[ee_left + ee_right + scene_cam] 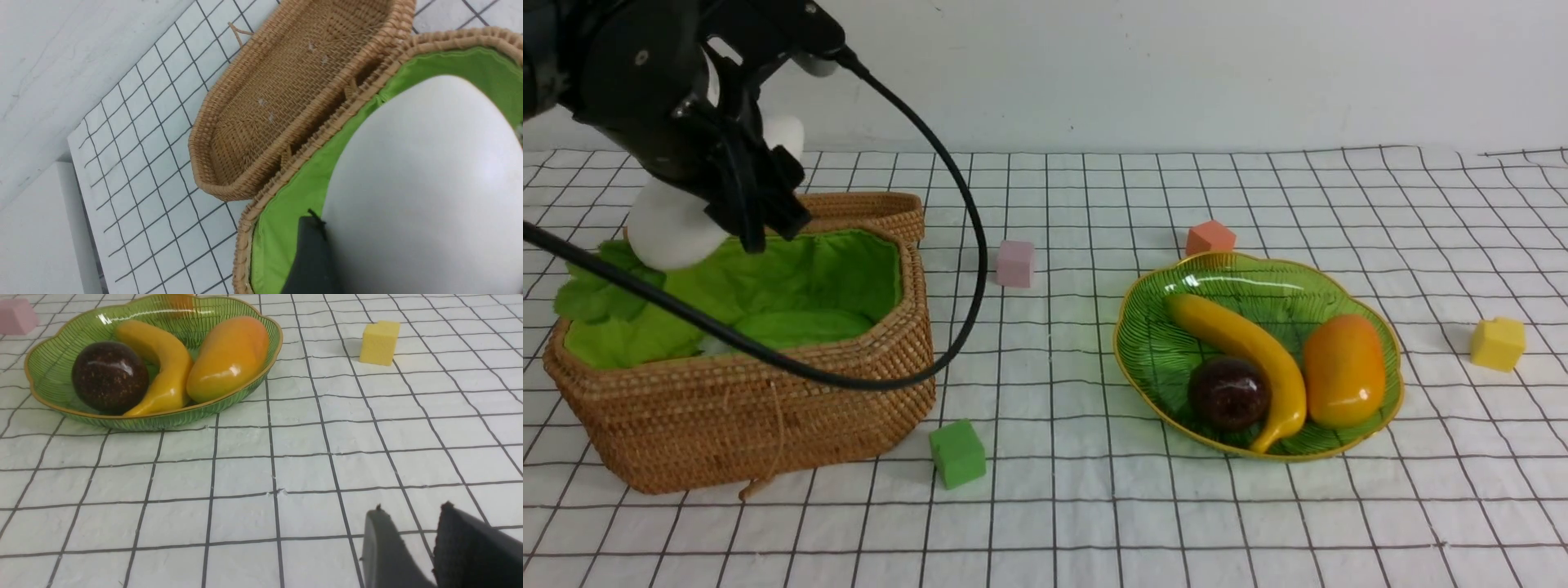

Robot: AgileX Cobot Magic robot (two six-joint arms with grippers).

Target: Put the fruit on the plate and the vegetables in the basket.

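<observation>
Radish (674, 224): smooth white, gripped by left gripper (737, 192) above basket's (768, 408) back-left rim.
Plate (1152, 359): ribbed green glass; banana (1245, 347), mango (1343, 371), purple ball (1229, 394).
Right gripper (412, 543): jaws narrow, empty, bare cloth around.

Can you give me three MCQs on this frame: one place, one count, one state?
1. Where is the banana?
A. in the basket
B. on the plate, between the purple ball and the mango
C. on the cloth by the yellow cube

2. How many loose cubes lie on the cloth?
A. two
B. three
C. four

3. What is the left gripper doing?
A. holding the white radish over the basket
B. hanging empty over the plate
C. pressing the lid shut

Key: 1 B, it lies on the plate with the purple ball and mango on either side. 2 C, pink, orange, yellow and green. 3 A, the radish sits between its fingers over the basket.
</observation>
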